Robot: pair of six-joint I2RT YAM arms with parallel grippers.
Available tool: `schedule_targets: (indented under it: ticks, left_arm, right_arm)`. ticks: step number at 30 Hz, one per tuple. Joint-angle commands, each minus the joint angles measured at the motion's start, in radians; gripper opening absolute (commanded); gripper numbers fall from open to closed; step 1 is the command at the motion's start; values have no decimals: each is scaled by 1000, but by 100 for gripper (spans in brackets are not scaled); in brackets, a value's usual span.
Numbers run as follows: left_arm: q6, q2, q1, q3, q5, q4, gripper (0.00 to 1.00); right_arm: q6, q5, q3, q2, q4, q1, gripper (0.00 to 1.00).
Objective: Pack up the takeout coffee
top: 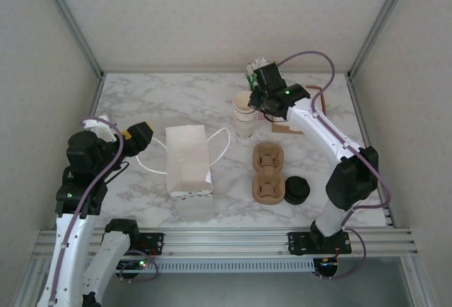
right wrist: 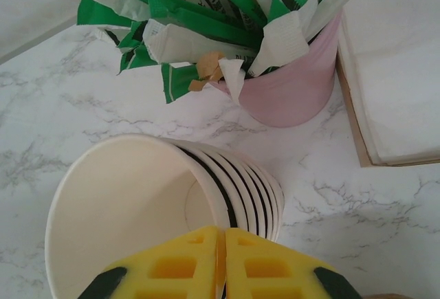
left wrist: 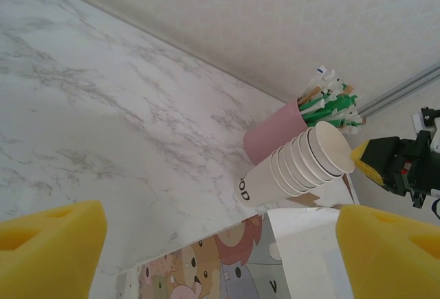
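Seen from the right wrist, the right gripper (right wrist: 221,258) has its yellow pads (right wrist: 179,268) pinched together on the near rim of the top paper cup (right wrist: 124,203). This cup crowns a nested stack (right wrist: 258,189) just in front of the pink cup (right wrist: 289,93) of green-and-white sticks. From the left wrist, the left gripper (left wrist: 220,247) holds its pads wide apart, and the stack stands just beside the pink cup. From above, the stack sits on the pink cup's near side, with the white paper bag (top: 189,169) well to the left of it.

Open marble (top: 162,99) behind white bag (top: 188,166), pink stick cup (right wrist: 289,86) crowding cup stack (right wrist: 137,209), carrier (top: 268,173) blocking front right.
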Motion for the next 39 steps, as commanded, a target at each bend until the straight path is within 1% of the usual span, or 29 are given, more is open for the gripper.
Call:
schedule_targets:
  ticks: [1,3,4,7,11,20,27,32,39]
  left_arm:
    - [-15,2,12,0,16,5,86]
    - [-15,2,15,0,17,3,86]
    - [-15,2,15,0,15,3,86]
    - [-18,3,15,0,13,3,86]
    - [-20,3,18,0,10,2,86]
    - [-22,0,22,0,1,2,88]
    - [-22,2,25,3,-23,-9,90]
    - [-23,0,29,6,-35,-13,92]
    - [-18,-14,38,3,-73,-16,94]
  right_arm:
    - [-9,31,31,21,-27,9,10]
    - [-10,31,35,23,-29,10,10]
    - [-11,32,38,24,-32,9,6]
    - [-12,27,56,22,-46,9,5]
    - [-17,28,82,1,-65,8,0]
    - [-34,71,120,-93,-72,8,0]
    - [-49,52,146,-174,-74,9,0]
    - [-46,22,114,-269,-69,10,0]
    - [-34,-31,-17,-445,-54,33,0]
